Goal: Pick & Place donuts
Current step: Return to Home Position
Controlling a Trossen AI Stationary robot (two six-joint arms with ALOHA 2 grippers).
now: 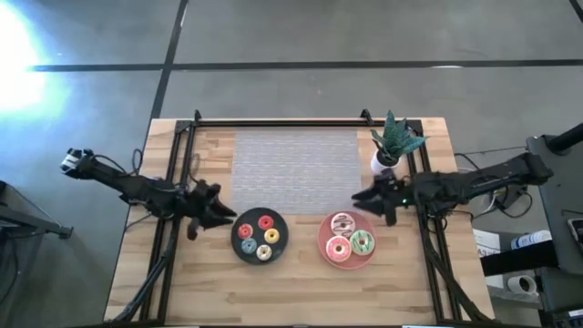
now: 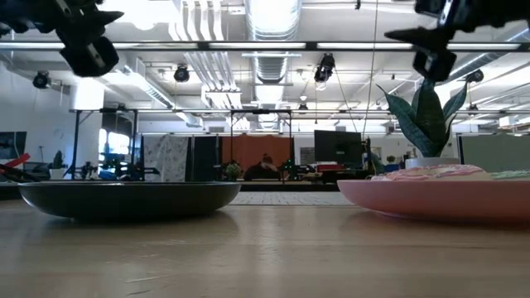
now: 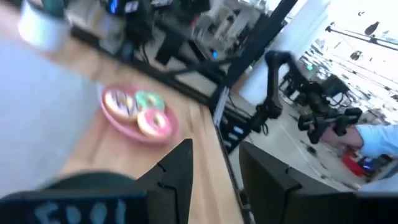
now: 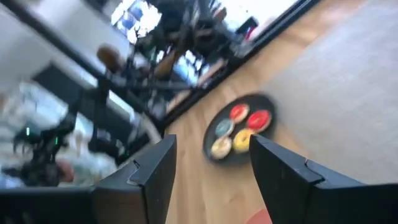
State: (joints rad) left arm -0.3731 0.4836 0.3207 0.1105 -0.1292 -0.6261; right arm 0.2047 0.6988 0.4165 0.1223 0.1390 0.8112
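the wooden counter (image 1: 301,292) carries a black plate (image 1: 279,222) with five small donuts (image 1: 265,221) and, beside it, a pink plate (image 1: 322,239) with three frosted donuts (image 1: 342,223). my left arm stretches in from the left, left gripper (image 1: 230,215) raised just beside the black plate, fingers parted, released. my right arm mirrors it, right gripper (image 1: 357,202) above the pink plate's far edge, likewise spread and released.
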